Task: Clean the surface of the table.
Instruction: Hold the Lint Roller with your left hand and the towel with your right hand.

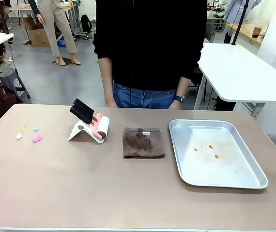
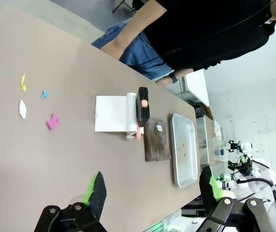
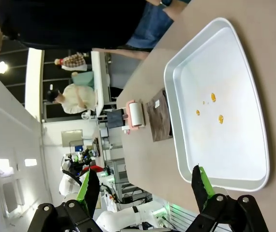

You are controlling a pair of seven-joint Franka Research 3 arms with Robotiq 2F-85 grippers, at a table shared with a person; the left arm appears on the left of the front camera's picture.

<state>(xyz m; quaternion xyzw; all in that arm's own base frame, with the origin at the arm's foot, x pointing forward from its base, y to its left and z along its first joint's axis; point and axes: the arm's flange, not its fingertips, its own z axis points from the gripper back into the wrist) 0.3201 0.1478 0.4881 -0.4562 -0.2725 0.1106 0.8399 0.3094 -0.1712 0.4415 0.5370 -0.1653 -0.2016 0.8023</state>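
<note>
Table (image 1: pixel 104 193) with coloured scraps (image 1: pixel 36 138), brown cloth (image 1: pixel 143 143), metal tray (image 1: pixel 225 169), white table (image 1: pixel 244 77) behind, left hand (image 2: pixel 152 183) and right hand (image 3: pixel 144 181) splayed

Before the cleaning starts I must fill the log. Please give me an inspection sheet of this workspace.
surface: large tan-brown matte table, small coloured scraps on its left part.
job's things: folded brown cloth flat at the middle; pink-handled white lint roller on a white stand left of it.
clutter: shiny rectangular metal tray on the right, orange crumbs inside.
grippers: left gripper and right gripper both open, holding nothing.
cables: nothing seen on the table.
surroundings: person in black top and jeans at the far edge; white-topped table behind, right.
</note>
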